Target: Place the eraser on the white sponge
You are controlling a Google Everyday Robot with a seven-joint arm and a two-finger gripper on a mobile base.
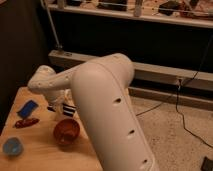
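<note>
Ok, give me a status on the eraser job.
Done: the eraser looks picked up, held in the tool just beyond the red bowl. In hand: carrying it over the table. Left: setting it on the white sponge, which I cannot see here; the arm may hide it.
</note>
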